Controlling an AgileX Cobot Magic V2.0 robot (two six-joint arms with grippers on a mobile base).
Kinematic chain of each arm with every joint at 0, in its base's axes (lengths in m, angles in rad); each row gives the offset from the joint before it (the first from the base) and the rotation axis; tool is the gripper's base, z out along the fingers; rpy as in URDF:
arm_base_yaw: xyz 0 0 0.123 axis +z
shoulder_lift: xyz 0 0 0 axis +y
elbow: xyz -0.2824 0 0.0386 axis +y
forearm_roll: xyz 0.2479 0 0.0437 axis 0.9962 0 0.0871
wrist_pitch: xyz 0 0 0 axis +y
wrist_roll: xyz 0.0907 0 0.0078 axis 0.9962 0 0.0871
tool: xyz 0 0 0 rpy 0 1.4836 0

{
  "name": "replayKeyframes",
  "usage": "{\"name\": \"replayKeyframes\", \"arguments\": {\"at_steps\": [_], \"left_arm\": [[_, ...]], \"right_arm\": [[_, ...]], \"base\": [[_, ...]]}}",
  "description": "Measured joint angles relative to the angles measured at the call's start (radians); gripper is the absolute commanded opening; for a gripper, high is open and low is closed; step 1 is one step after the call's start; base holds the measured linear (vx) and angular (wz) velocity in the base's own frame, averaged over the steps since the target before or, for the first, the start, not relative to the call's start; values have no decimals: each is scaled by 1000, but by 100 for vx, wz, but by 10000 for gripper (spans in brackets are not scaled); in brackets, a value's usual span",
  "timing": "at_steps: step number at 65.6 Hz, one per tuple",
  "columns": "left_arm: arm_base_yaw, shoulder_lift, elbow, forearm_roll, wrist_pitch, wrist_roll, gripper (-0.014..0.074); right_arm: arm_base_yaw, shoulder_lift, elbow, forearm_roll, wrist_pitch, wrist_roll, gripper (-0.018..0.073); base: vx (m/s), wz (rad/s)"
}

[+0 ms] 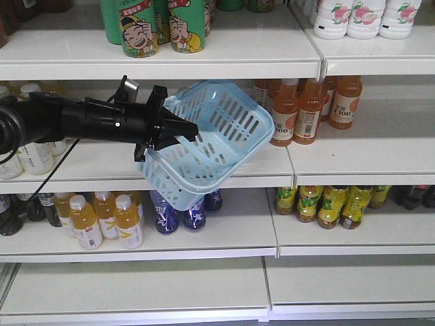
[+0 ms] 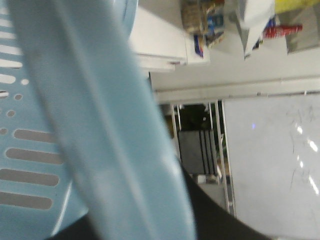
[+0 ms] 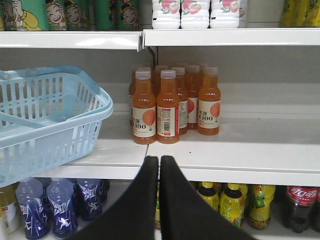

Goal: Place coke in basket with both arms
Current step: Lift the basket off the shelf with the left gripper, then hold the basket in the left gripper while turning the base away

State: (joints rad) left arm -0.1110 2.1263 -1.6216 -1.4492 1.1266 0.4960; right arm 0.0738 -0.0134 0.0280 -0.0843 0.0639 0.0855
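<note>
Looks like a shop, with long white shelves full of drinks: green cans up top, orange bottles in the middle, dark cola bottles down low. Holds a light blue basket tipped in front of the middle shelf, left fingers clenched on its rim, with slots all along its sides, thin handles, and only its own bare floor showing inside. Has the right fingers pressed tight together on nothing, low in front of the orange bottles, to the right of the basket.
</note>
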Motion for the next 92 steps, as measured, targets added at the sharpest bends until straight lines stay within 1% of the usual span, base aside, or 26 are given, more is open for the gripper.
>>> {"name": "replayKeyframes", "arguments": {"at_steps": [6,14,17,20,27,32,39,46,50,56,66,92], "left_arm": [[-7,-41,0,81,48,20,-8],[-34,-101,6,225,61,22,-8],[-47,-127,28,254,63,22,-8],[-59,-150,64,261,66,25,-8],[-79,-189,176,256,71,51,-8],[-85,-201,287,235,70,92,-8],[-86,-221,433,194,58,172,-8],[-86,-269,570,141,41,270,-8],[-86,-301,632,108,40,331,-8],[-86,-343,704,64,40,390,-8],[-86,-370,750,33,35,415,-8],[-86,-374,755,37,32,417,-8]], "right_arm": [[0,0,0,0,0,0,-9],[0,0,0,0,0,0,-9],[0,0,0,0,0,0,-9],[0,0,0,0,0,0,-9],[0,0,0,0,0,0,-9],[0,0,0,0,0,0,-9],[0,0,0,0,0,0,-9],[0,0,0,0,0,0,-9],[0,0,0,0,0,0,-9],[0,0,0,0,0,0,-9],[0,0,0,0,0,0,-9],[0,0,0,0,0,0,-9]], "base": [[0,0],[0,0],[0,0],[0,0],[0,0],[0,0],[0,0],[0,0],[0,0],[0,0],[0,0],[0,0]]}}
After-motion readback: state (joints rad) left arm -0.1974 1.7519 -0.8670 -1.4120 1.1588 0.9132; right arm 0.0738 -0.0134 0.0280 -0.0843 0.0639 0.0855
